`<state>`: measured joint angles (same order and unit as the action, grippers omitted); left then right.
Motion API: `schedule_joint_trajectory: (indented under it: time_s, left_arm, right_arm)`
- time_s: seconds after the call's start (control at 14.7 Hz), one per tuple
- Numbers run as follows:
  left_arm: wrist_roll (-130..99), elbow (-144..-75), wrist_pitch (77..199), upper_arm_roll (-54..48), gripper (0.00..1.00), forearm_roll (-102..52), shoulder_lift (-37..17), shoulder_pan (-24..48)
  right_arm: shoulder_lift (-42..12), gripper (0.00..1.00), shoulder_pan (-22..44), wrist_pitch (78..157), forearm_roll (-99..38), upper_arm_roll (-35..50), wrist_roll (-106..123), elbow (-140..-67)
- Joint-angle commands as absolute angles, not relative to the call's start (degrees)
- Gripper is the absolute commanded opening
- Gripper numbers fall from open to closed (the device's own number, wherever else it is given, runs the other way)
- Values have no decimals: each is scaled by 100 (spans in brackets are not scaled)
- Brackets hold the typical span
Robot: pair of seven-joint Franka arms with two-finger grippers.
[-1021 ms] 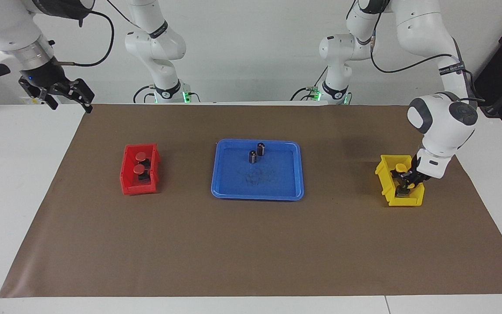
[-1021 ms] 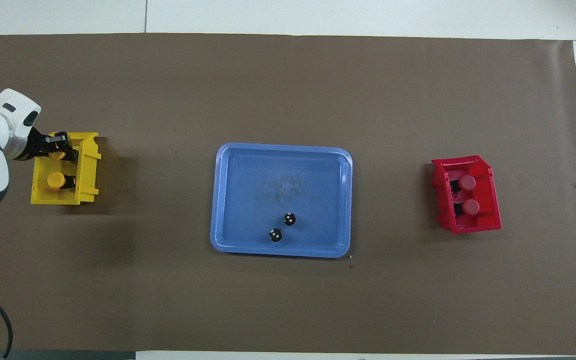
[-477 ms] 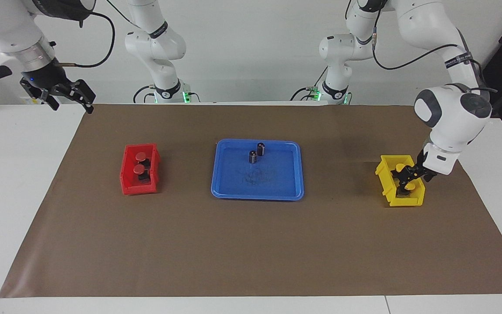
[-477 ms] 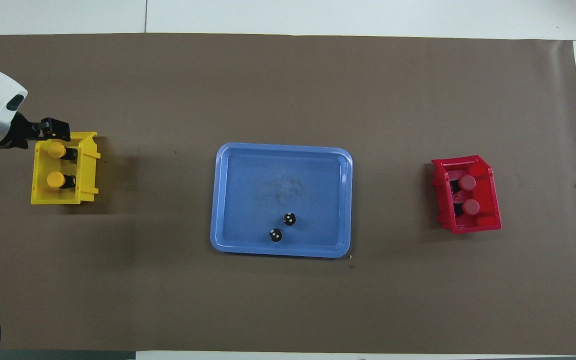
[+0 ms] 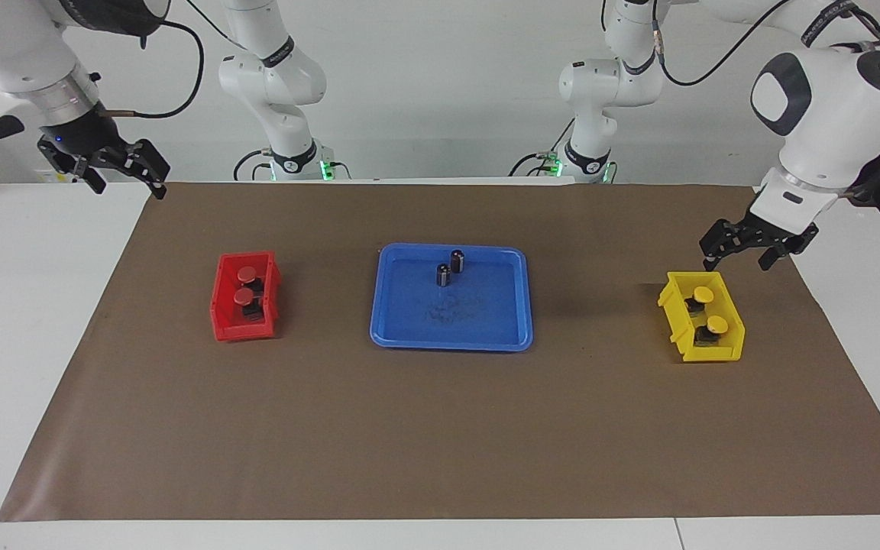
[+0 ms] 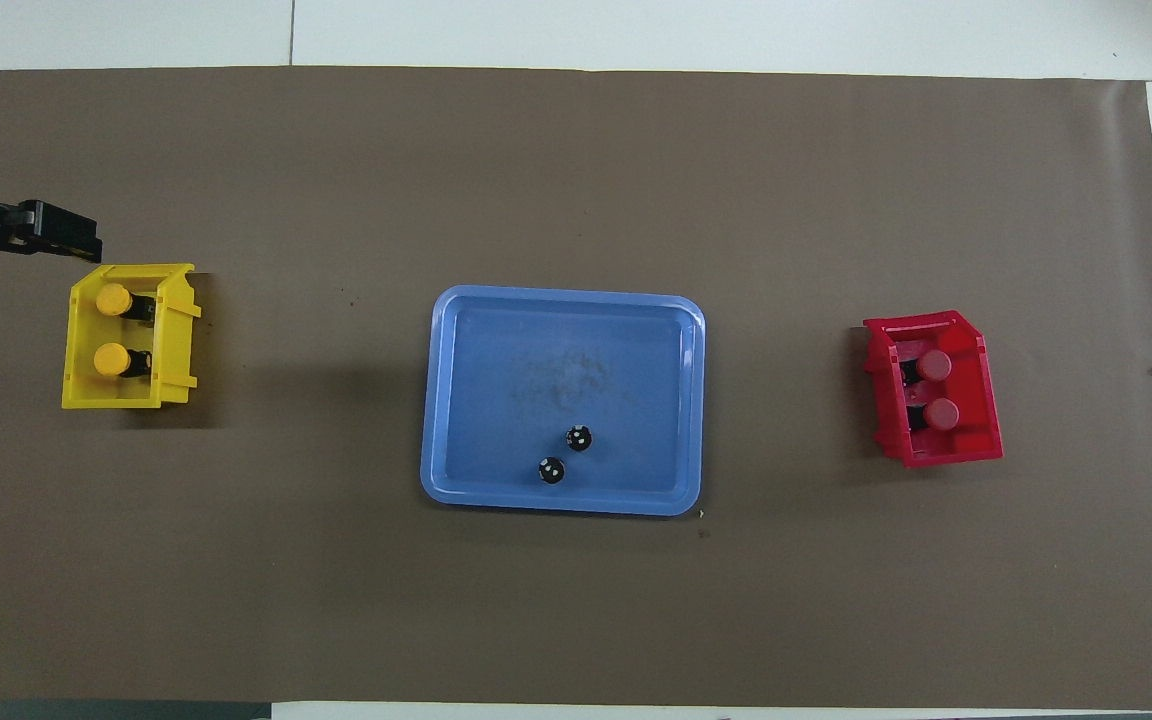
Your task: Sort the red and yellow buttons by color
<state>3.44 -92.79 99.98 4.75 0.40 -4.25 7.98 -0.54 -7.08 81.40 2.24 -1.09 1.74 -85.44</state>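
Two yellow buttons (image 5: pixel 704 295) (image 5: pixel 717 325) sit in the yellow bin (image 5: pixel 707 354) at the left arm's end of the table; they also show in the overhead view (image 6: pixel 113 299) (image 6: pixel 112 359). Two red buttons (image 5: pixel 246 273) (image 5: pixel 243 295) sit in the red bin (image 5: pixel 234 331) at the right arm's end. My left gripper (image 5: pixel 738 256) is open and empty, raised above the yellow bin. My right gripper (image 5: pixel 127 182) is open and empty, waiting high by the middle of the mat's edge at its own end.
A blue tray (image 5: pixel 451 342) lies in the middle of the brown mat, with two dark capless cylinders (image 5: pixel 457 260) (image 5: pixel 443 274) standing in its part nearer the robots. The bins stand well apart from the tray.
My left gripper has let go of a yellow button in the yellow bin, opened, and risen clear of the bin. The right arm has hardly moved.
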Motion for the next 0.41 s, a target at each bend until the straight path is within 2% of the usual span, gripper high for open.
schedule_joint_trajectory:
  time_s: [0.0, 0.34]
  left_arm:
    - [466, -9106, 9643, 519, 100, -140, -282, 914]
    - [475, -9062, 9440, 475, 100, -141, -62, 949]
  right_arm:
    - [-44, 100, -738, 8068, 88, -132, 334, -8552]
    - [-44, 100, -703, 8068, 79, -123, 334, -8561]
